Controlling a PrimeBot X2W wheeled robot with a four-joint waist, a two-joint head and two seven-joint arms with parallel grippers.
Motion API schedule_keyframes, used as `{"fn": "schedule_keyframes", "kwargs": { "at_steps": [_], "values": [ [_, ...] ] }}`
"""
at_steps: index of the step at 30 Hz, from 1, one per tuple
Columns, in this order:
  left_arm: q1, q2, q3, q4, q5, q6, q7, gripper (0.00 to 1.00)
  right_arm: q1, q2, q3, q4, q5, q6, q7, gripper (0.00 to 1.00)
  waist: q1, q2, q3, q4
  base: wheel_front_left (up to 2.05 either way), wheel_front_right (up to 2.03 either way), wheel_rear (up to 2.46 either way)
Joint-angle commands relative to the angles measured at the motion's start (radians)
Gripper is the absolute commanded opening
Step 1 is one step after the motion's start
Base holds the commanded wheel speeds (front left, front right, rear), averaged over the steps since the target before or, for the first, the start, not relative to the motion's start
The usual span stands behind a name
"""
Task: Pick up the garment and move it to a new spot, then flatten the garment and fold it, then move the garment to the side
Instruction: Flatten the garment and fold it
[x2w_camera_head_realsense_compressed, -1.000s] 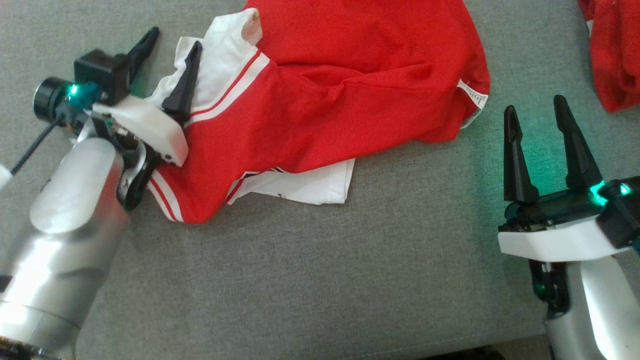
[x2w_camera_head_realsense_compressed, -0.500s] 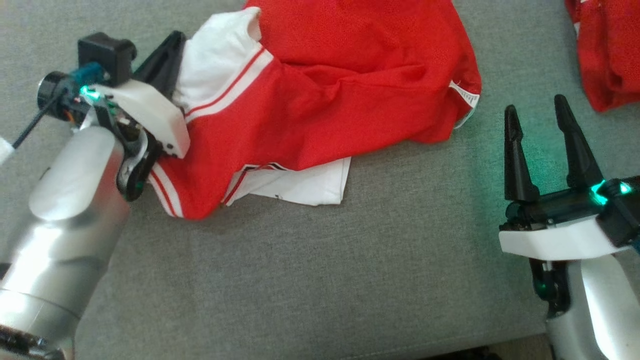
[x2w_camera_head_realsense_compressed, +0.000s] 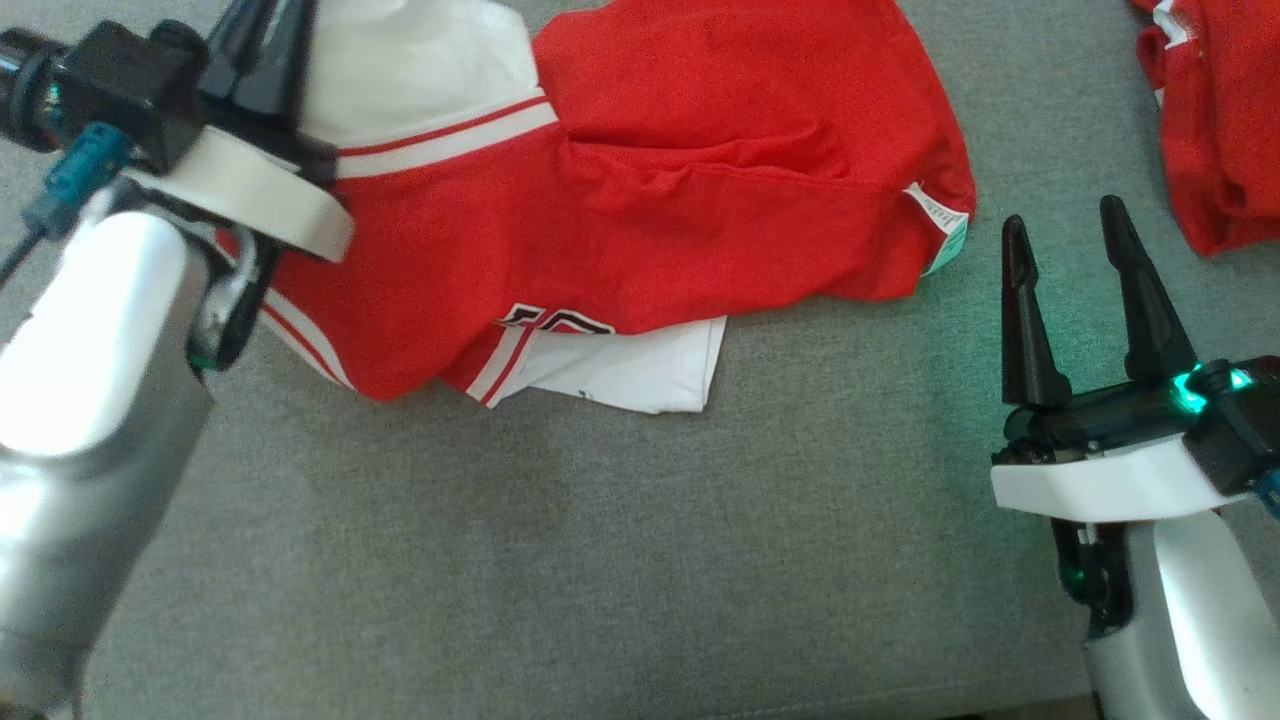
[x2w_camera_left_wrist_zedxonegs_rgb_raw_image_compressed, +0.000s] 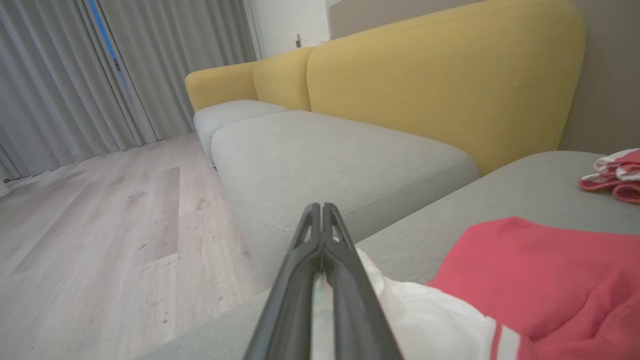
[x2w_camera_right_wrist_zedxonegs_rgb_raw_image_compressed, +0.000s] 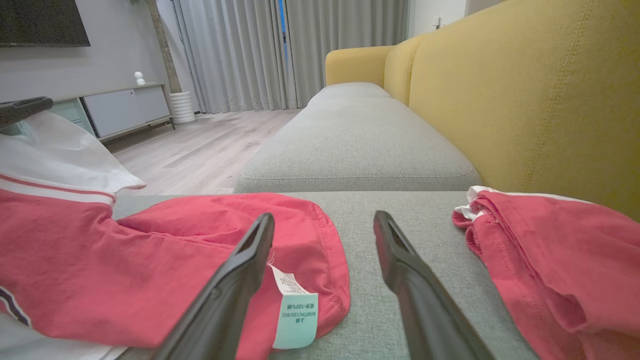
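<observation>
Grey upholstery forms the work surface: a wide seat cushion (x2w_camera_head_realsense_compressed: 600, 560). At the cushion's near right corner the right gripper (x2w_camera_head_realsense_compressed: 1063, 215) is held just above the fabric, its fingers spread apart with nothing between them.

Across the cushion's middle the garment (x2w_camera_head_realsense_compressed: 650, 200) is seen in a rumpled heap. Its care label (x2w_camera_head_realsense_compressed: 940, 225) is turned toward the cushion's right side, and its number print (x2w_camera_head_realsense_compressed: 555, 322) is half hidden under a fold toward the cushion's near edge.

Toward the cushion's far left the left gripper (x2w_camera_head_realsense_compressed: 265, 45) is clenched on the garment's white panel (x2w_camera_head_realsense_compressed: 400, 70). That panel is drawn up off the cushion, while the red body lies on it.

At the cushion's far right corner a smaller bunched red piece (x2w_camera_head_realsense_compressed: 1215, 120) is seen, well apart from the garment. Along the cushion's right side a yellow backrest (x2w_camera_right_wrist_zedxonegs_rgb_raw_image_compressed: 525, 100) rises.

Progress is judged to be early. Only one edge of the garment is taken up, so the pick-up is barely begun. The move to a new spot, the flattening, the folding and the setting aside are all left to be done.
</observation>
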Motion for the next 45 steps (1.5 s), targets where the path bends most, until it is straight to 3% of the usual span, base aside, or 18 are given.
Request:
{"fn": "schedule_keyframes", "kwargs": {
  "at_steps": [1,8,14,15,16,22,28,35,38,39,40,41,42,43,44,45],
  "values": [
    [-0.003,0.044,0.029,-0.059,0.010,0.014,-0.001,0.00,0.003,0.004,0.022,-0.029,0.000,-0.001,-0.006,1.00,0.0000,0.0000,0.000,-0.001,0.00,0.00,0.00],
    [0.175,0.032,-0.043,-0.282,-0.003,0.048,0.034,0.00,0.009,0.013,0.015,-0.029,0.007,-0.001,-0.006,1.00,0.0000,0.0000,0.001,-0.006,0.00,0.00,0.00],
    [0.294,-0.027,-0.126,-0.318,-0.010,0.075,0.048,0.00,0.012,0.015,0.010,-0.026,0.009,-0.001,-0.006,1.00,0.0000,0.0000,-0.005,0.007,0.00,0.00,0.00],
    [0.300,-0.031,-0.137,-0.309,0.001,0.082,0.048,0.58,0.010,0.015,0.012,-0.026,0.010,-0.001,-0.006,1.00,0.0000,0.0000,-0.006,0.009,0.00,0.00,0.00],
    [0.302,-0.034,-0.147,-0.302,0.019,0.092,0.042,1.00,0.009,0.015,0.013,-0.025,0.009,-0.001,-0.006,1.00,0.0000,0.0000,-0.007,0.011,0.00,0.00,0.00],
    [0.294,-0.034,-0.198,-0.271,0.151,0.166,0.021,1.00,0.013,0.013,0.012,-0.024,0.008,-0.001,-0.006,1.00,0.0000,0.0000,-0.017,0.023,0.00,0.00,0.00],
    [0.298,-0.021,-0.211,-0.278,0.251,0.271,0.043,1.00,0.022,0.014,0.012,-0.023,0.010,-0.001,-0.006,1.00,0.0000,0.0000,-0.023,0.025,0.00,0.00,0.00],
    [0.291,-0.016,-0.198,-0.292,0.286,0.344,0.099,1.00,0.030,0.014,0.017,-0.020,0.011,-0.001,-0.006,1.00,0.0000,0.0000,-0.029,0.022,0.00,0.00,0.00],
    [0.295,-0.013,-0.186,-0.304,0.272,0.355,0.115,1.00,0.030,0.014,0.018,-0.021,0.012,-0.001,-0.006,1.00,0.0000,0.0000,-0.030,0.020,0.00,0.00,0.00],
    [0.296,-0.011,-0.183,-0.308,0.269,0.357,0.118,0.89,0.030,0.014,0.019,-0.022,0.012,-0.001,-0.006,1.00,0.0000,0.0000,-0.030,0.020,0.00,0.00,0.00],
    [0.296,-0.009,-0.181,-0.312,0.267,0.358,0.120,0.69,0.030,0.014,0.019,-0.022,0.012,-0.001,-0.006,1.00,0.0000,0.0000,-0.030,0.020,0.00,0.00,0.00],
    [0.296,-0.009,-0.181,-0.312,0.267,0.358,0.120,0.69,0.030,0.014,0.019,-0.022,0.012,-0.001,-0.006,1.00,0.0000,0.0000,-0.030,0.020,0.00,0.00,0.00],
    [0.297,-0.007,-0.179,-0.317,0.264,0.359,0.122,0.44,0.031,0.014,0.019,-0.022,0.012,-0.001,-0.006,1.00,0.0000,0.0000,-0.029,0.021,0.00,0.00,0.00],
    [0.296,-0.006,-0.177,-0.323,0.261,0.360,0.124,0.26,0.031,0.013,0.020,-0.022,0.012,-0.001,-0.006,1.00,0.0000,0.0000,-0.029,0.021,0.00,0.00,0.00],
    [0.297,-0.004,-0.175,-0.329,0.258,0.361,0.126,0.00,0.031,0.013,0.020,-0.022,0.012,-0.001,-0.006,1.00,0.0000,0.0000,-0.028,0.022,0.00,0.00,0.00],
    [0.299,-0.002,-0.173,-0.333,0.253,0.361,0.133,0.00,0.031,0.013,0.020,-0.021,0.012,-0.001,-0.006,1.00,0.0000,0.0000,-0.027,0.022,0.00,0.00,0.00]
  ]
}}
